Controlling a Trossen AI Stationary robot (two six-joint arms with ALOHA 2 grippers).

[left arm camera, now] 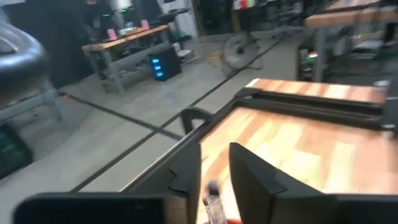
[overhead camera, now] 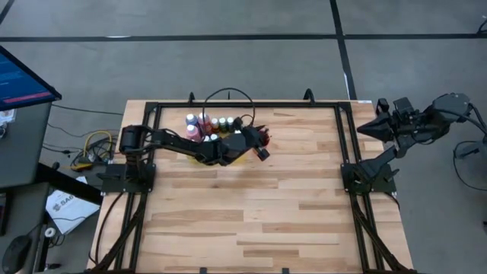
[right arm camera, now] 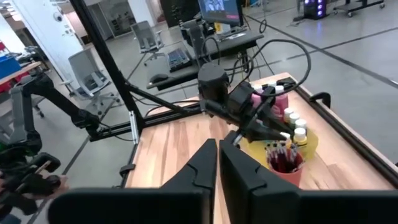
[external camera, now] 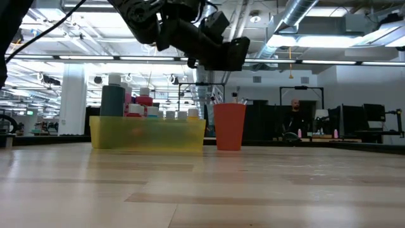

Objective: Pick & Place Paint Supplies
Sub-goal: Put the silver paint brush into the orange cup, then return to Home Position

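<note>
Worktop (overhead camera: 251, 213) holding: your left end effector (left arm camera: 214, 186), fingers slightly apart, is hovering over the cup (external camera: 229, 126); brushes (right arm camera: 283, 155) risk snagging.

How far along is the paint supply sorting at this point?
Looks mostly done: the paint bottles stand in the yellow tray and brushes sit in the orange-red cup. In hand: the left gripper, above the cup, has a brush between slightly parted fingers. The right gripper waits shut off the table's edge. No loose supplies visible.
</note>
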